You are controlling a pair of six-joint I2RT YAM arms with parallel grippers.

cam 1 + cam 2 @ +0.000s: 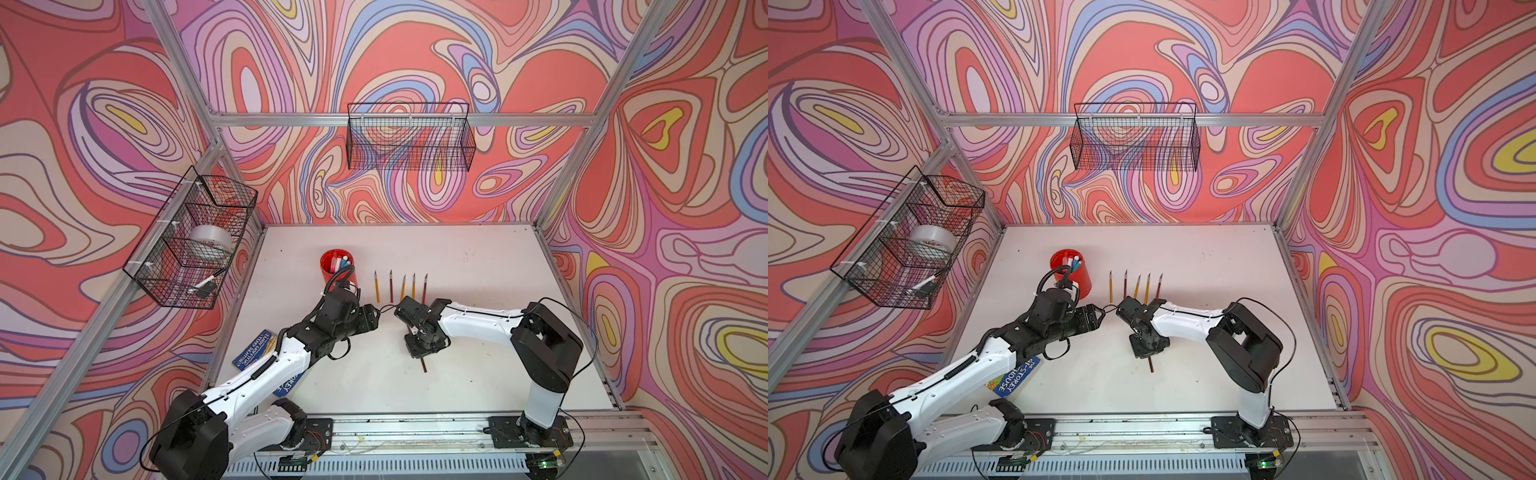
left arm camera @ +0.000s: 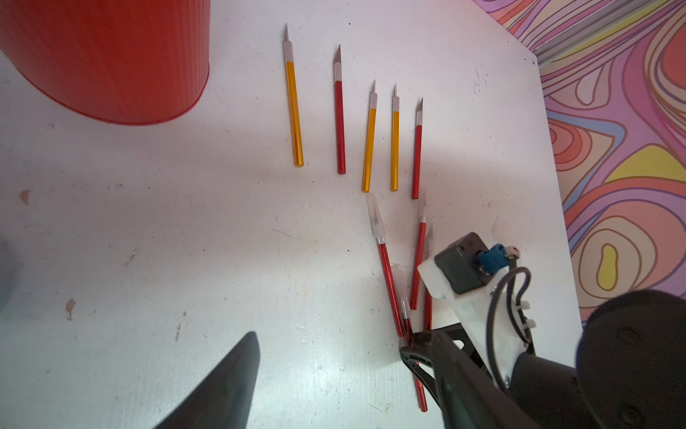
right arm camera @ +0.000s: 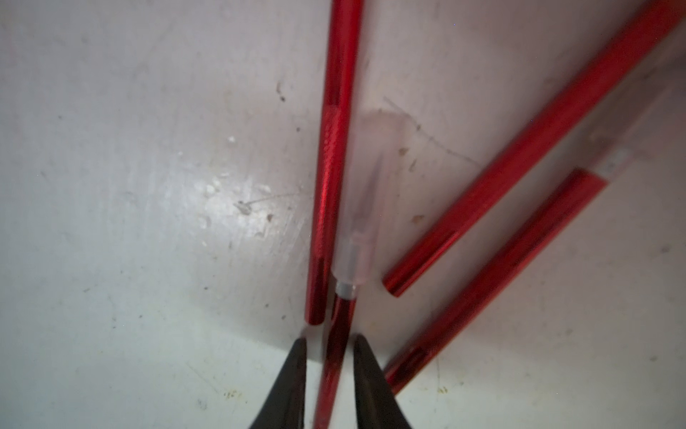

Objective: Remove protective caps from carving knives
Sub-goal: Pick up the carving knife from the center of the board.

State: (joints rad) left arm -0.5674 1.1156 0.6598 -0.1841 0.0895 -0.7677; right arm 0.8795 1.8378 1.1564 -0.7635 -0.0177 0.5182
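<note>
1. The right gripper [image 3: 332,371] sits narrow astride the capped red knife [image 3: 343,315], well apart from the red cup [image 2: 111,67]. It does not grip yet.
2. The knife's long axis runs straight out from the jaws, with the protective cap [image 3: 362,208] at the far end.
3. The left gripper [image 1: 376,318] hangs wide and empty on the cup side, probably best placed to pull the cap.
4. It is tight here: a neighbouring red handle [image 3: 328,167] lies just beside the cap, and the open table [image 2: 148,223] lies toward the cup.

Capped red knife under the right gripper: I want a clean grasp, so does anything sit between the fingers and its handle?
Nothing visible does. The right gripper straddles the handle, a sliver of table showing beside it; a second red knife ends just ahead of one finger.
</note>
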